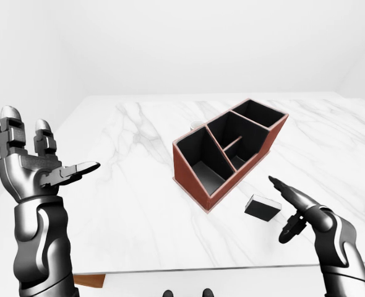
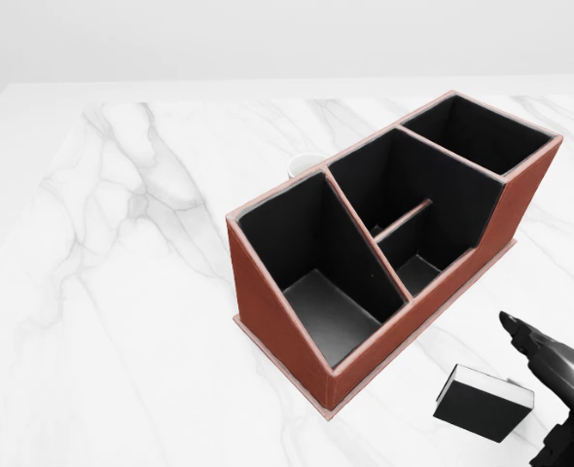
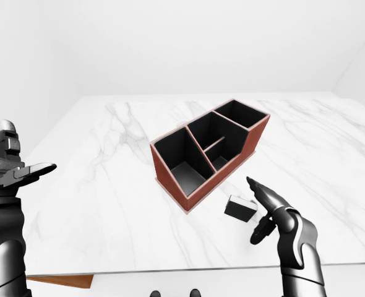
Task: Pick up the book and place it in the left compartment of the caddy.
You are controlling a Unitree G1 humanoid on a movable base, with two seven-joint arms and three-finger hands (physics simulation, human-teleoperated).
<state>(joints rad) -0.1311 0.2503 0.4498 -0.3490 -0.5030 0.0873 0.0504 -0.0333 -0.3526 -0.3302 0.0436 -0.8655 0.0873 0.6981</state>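
Observation:
The book [image 2: 484,401], small and black with a white page edge, lies flat on the marble table [image 2: 122,292], just right of the caddy's near corner in the head view. The caddy [image 2: 268,304] is reddish-brown with black insides and stands at an angle; its left compartment [image 2: 321,292] holds nothing. My right hand [image 1: 280,210] hovers open just right of the book, one finger stretched above it and the thumb below, not touching it. My left hand [image 1: 52,145] is raised at the far left of the left-eye view, open, with nothing in it.
A small white round object [image 2: 303,163] peeks out behind the caddy's upper left side. The table's near edge [image 1: 201,269] runs along the bottom of the eye views. A brown object [image 1: 90,281] shows below that edge at lower left.

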